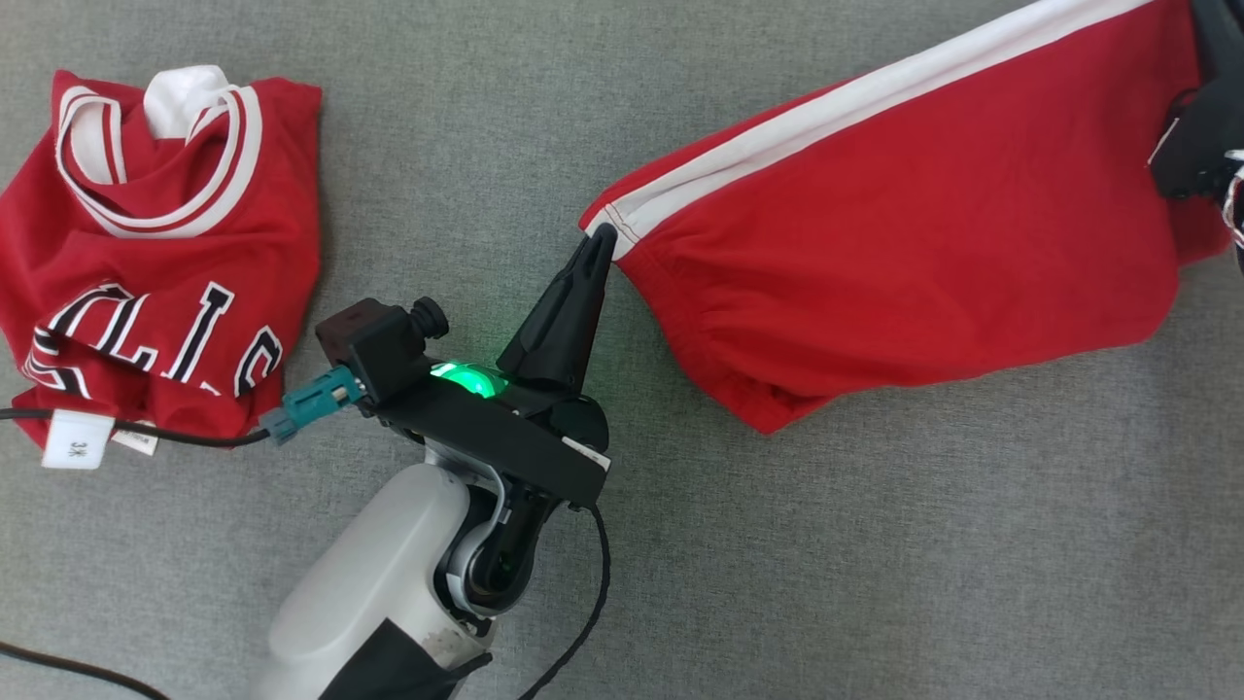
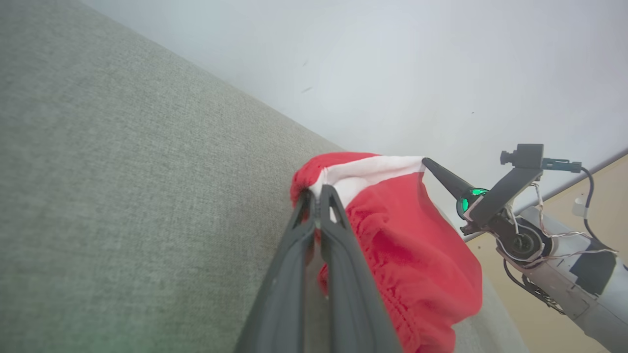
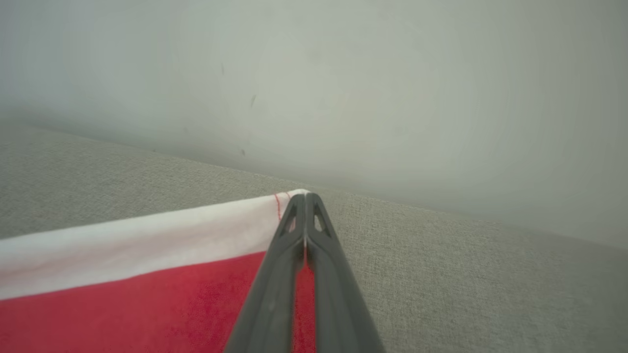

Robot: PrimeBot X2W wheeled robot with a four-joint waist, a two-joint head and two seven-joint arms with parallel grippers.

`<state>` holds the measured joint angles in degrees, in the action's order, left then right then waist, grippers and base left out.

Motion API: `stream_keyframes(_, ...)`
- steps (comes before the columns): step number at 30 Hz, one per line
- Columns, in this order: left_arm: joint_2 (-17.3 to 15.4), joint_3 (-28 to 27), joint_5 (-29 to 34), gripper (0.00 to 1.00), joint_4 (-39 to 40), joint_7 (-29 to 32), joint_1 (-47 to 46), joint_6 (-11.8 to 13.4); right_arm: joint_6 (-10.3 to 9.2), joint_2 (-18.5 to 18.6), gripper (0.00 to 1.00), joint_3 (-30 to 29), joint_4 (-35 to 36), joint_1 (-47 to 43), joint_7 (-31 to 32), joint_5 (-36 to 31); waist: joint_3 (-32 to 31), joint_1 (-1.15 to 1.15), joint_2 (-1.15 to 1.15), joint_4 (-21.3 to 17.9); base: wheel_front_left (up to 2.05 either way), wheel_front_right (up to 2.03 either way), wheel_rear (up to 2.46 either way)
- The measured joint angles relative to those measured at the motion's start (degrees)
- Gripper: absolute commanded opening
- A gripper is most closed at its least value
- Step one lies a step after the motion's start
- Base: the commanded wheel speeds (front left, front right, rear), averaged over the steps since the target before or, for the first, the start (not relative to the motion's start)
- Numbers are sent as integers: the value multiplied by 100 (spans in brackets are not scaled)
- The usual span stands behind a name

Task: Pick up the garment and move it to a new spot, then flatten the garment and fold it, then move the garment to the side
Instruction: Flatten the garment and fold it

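The garment (image 1: 904,224) is a pair of red shorts with a white side stripe, stretched out across the grey cloth surface (image 1: 875,544). My left gripper (image 1: 603,235) is shut on the stripe's corner at the waistband end, fingers pointing up and right. In the left wrist view the same gripper (image 2: 319,192) pinches the garment (image 2: 412,245), whose gathered red waistband hangs below. My right gripper (image 1: 1203,19) is shut on the stripe's other end at the top right. In the right wrist view the right gripper (image 3: 305,197) clamps the white stripe corner of the garment (image 3: 147,294).
A folded red jersey (image 1: 155,243) with black and white lettering and a white tag lies at the left, beside my left wrist camera and its cable (image 1: 175,437). A pale wall (image 2: 392,73) bounds the surface's far edge. Wooden floor (image 2: 603,186) shows past the right arm.
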<state>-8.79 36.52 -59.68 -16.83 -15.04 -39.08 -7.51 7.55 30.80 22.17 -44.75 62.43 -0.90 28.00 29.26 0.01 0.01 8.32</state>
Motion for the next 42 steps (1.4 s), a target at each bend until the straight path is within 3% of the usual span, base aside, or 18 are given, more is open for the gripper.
stream_keyframes(6, 132, -37, 274, 2, -204, -1, -5, 0, 0, -151, 0, 352, -542, 228, -311, 118, 18, 0, 0, 30, 0, 0, 0)
stream_keyframes(8, 133, -23, 346, 26, -240, -1, -7, 0, 0, -180, 4, 482, -612, 255, -481, 134, 6, -1, 0, 22, 0, 0, 0)
stream_keyframes(9, 134, -20, 366, 49, -250, -1, -7, 0, 0, -193, 22, 535, -632, 266, -592, 153, 3, -1, -1, 14, 0, 0, 0)
stream_keyframes(10, 118, -3, 403, 96, -258, -1, -10, 0, 0, -216, 47, 565, -665, 282, -727, 189, 0, -1, -1, 3, 0, 0, 0)
stream_keyframes(11, 101, 3, 497, 100, -268, -1, -18, 0, 0, -234, 100, 611, -681, 291, -849, 235, -4, -1, 0, -12, 0, 0, 0)
stream_keyframes(16, -10, -155, 1187, 100, -268, 0, -8, 0, 0, -231, 100, 688, -608, 214, -1336, 431, -61, -1, 0, -108, 0, 0, 0)
stream_keyframes(20, -53, -634, 2057, 100, -69, 0, 291, 12, 0, -183, 100, 688, -198, -366, -1403, 719, -173, -1, -1, -196, 0, 0, 0)
stream_keyframes(28, 55, -1235, 3568, 100, 1087, 0, 1510, 153, 0, 183, 100, 646, 342, -1697, -1417, 1418, -393, -1, -1, -355, 0, 0, 0)
stream_keyframes(32, 156, -1111, 4039, 100, 1518, 0, 2012, 96, 0, 222, 100, 530, 279, -1724, -1249, 1912, -418, -2, -1, -274, 0, 0, 0)
stream_keyframes(42, 345, -855, 4284, 100, 1614, 0, 2166, 37, 0, 215, 100, 344, -470, -1418, -635, 2675, -437, -1, -1, 159, 0, 0, 0)
